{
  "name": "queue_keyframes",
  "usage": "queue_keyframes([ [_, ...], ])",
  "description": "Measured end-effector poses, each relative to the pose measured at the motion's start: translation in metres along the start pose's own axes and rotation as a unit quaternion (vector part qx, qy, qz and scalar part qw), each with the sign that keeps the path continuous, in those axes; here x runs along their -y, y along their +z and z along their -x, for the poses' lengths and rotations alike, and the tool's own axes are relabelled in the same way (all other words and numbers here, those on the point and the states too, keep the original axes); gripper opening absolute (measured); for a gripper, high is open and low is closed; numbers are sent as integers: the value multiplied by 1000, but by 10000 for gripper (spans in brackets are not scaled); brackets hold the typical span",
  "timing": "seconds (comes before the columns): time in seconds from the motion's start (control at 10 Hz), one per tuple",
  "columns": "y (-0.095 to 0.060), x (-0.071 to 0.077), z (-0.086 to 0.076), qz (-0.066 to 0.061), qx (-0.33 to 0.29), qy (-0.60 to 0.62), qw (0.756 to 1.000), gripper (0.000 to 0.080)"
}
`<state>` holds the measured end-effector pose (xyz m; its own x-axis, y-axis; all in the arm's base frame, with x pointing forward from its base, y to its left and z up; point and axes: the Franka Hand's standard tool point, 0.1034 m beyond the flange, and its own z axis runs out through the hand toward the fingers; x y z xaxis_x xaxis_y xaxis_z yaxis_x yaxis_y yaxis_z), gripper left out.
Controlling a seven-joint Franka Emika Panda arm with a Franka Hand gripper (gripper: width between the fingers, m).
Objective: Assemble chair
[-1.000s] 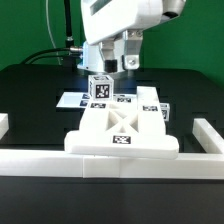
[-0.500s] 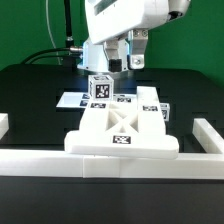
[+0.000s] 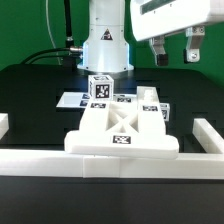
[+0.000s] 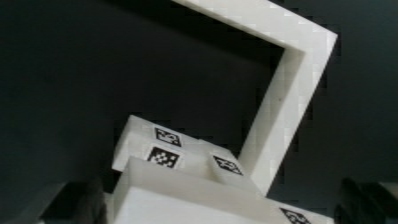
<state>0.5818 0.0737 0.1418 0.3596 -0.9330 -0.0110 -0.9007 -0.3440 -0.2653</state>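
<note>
Border rail point(image 3: 110, 162): runs along the near edge of the black table point(image 3: 30, 100), with short upturned ends at the near corners; it sits where it sat a second ago.
Chair point(image 3: 120, 122): a joined white block with an X-braced top and a tag on its near face, resting against the rail at the middle of the near edge. A tagged cube stands on its far side and a second tagged post rises on the exterior view's right. It has not shifted.
Marker board point(image 3: 75, 99): flat on the table just behind the chair, toward the middle, unchanged.
Gripper point(image 3: 176, 50): a second ago it hung high over the tagged cube; it now sits just as high, toward the far edge on the exterior view's right, well apart from the chair. Its two fingers point(image 3: 159, 51) are spread with nothing between them.
Exterior view only: the arm's white base at the far edge, plus the gripper's height above the parts.
Wrist view only: the rail point(image 4: 285, 90) bending at a corner, and a tagged white piece point(image 4: 178, 165) from above; the fingers themselves are too dark to make out.
</note>
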Motion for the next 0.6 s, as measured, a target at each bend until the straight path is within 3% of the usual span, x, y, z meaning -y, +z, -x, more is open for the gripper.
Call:
queue_keyframes([
  [0.3,1,0,0,3,-2,-98,995,649],
  [0.6,7,-7,17,21,-4,-343,939,649],
])
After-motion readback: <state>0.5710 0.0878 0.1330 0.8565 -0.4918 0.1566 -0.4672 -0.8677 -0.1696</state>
